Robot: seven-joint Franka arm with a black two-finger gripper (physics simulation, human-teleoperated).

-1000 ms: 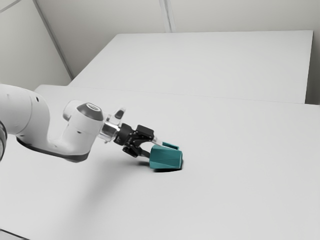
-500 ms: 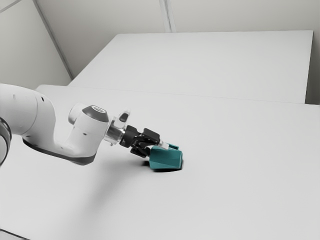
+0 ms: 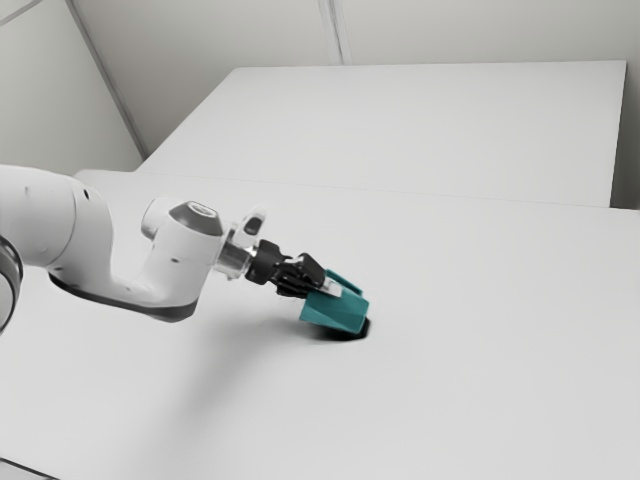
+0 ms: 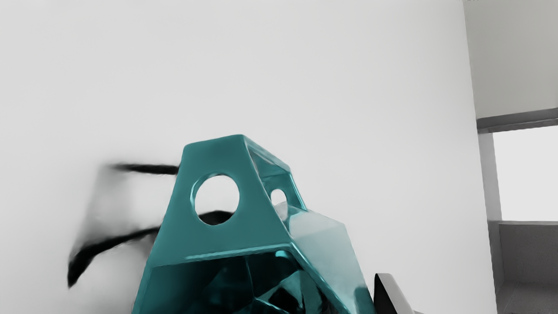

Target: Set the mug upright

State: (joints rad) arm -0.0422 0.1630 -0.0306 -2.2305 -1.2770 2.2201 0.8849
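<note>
While ext. view has the claw [image 3: 329,290] gripping the mug [image 3: 338,313] (tilted, btw), wrist cam shows its dark inside [image 4: 205,285].

The desk [image 3: 480,400] is plain, smooth and white, its far edge sloping gently down toward the exterior view's right from a corner at that view's left. Well in from this edge is the teal mug [image 3: 335,312], tilted, with a dark shadow beneath; whether it touches the desk is unclear.

Mug [image 3: 340,314], lying level before, now tilts, its gripper-side end raised; gripper [image 3: 328,289] jaws drawn closer together.
</note>
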